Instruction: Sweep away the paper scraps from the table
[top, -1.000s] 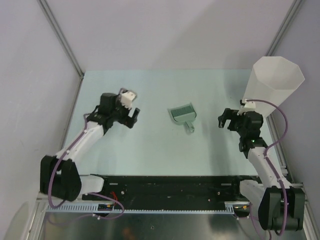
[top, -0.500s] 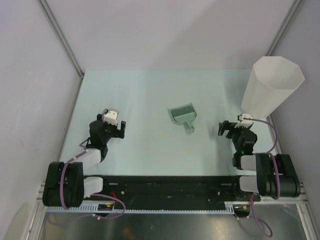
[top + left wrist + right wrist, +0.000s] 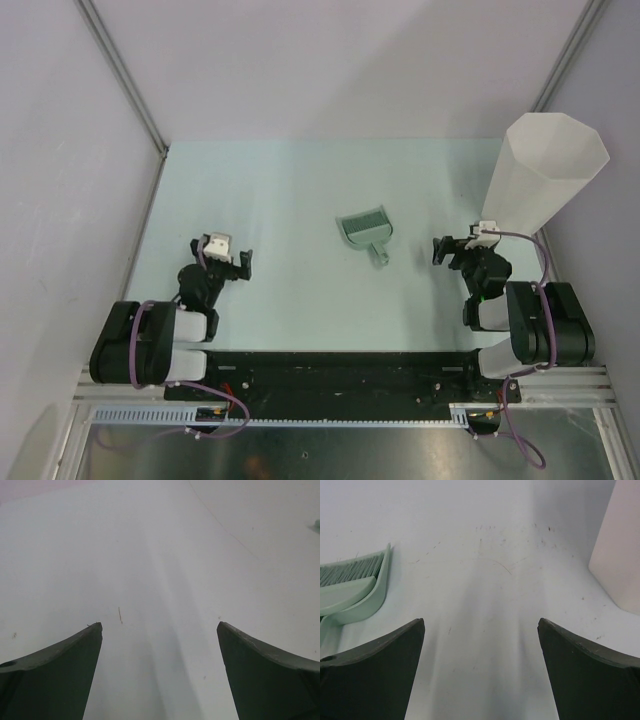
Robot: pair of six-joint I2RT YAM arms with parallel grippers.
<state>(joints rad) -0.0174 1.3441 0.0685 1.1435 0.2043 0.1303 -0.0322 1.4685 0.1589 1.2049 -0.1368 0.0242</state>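
No paper scraps show in any view. The pale mint-green table (image 3: 300, 190) lies bare around both arms. My left gripper (image 3: 222, 258) sits low at the near left, folded back close to its base, jaws wide open over bare table (image 3: 160, 555) with nothing between them (image 3: 160, 625). At the near right my right gripper (image 3: 462, 250) is also open and empty (image 3: 481, 621). It points across the table, with the bin to its right and the dustpan to its left.
A green dustpan with a brush in it (image 3: 364, 228) lies mid-table, its edge also showing in the right wrist view (image 3: 350, 592). A tall white faceted bin (image 3: 545, 180) stands at the far right (image 3: 620, 555). Grey walls surround the table; a black rail (image 3: 340, 365) runs along the near edge.
Both arms have sunk lower and folded up, the left gripper drawing back slightly and the right staying nearly in place. Both grippers stayed open. The dustpan and the bin have not moved.
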